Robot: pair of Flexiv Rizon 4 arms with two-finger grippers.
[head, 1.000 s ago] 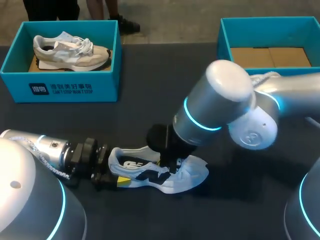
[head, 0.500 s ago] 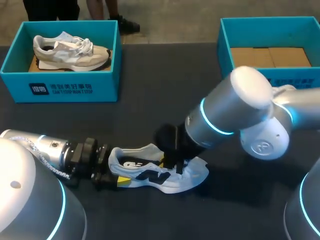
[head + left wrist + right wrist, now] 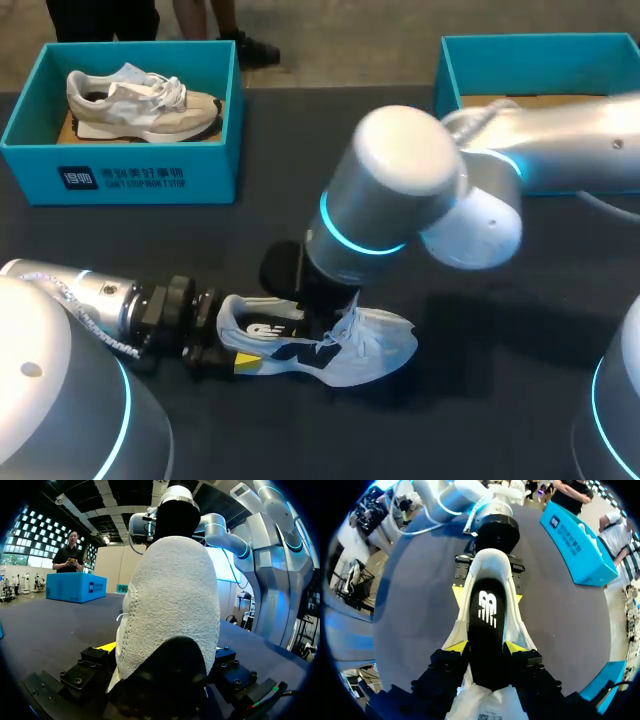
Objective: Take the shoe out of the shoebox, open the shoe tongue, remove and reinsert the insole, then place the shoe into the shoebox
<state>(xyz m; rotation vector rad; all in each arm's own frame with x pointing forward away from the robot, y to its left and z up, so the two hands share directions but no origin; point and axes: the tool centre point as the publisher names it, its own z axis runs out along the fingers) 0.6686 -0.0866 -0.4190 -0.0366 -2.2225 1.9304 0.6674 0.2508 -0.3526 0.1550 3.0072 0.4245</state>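
Left gripper [image 3: 228,345]: clamped on the heel of the shoe [image 3: 365,345], unmoved; shoe resting on the table [image 3: 300,210].
Right gripper [image 3: 487,647]: now over the shoe's opening, shifted heelward from the laces [image 3: 352,322]; yellow tips apart over both sides of the opening [image 3: 487,612], not yet gripping the insole.
Right arm [image 3: 400,190]: elbow swung from right of the shoe to above it.
Meaning: tongue probably open already; insole removal likely starting.
Empty box [image 3: 450,70]: well beyond the shoe, awaiting its return.
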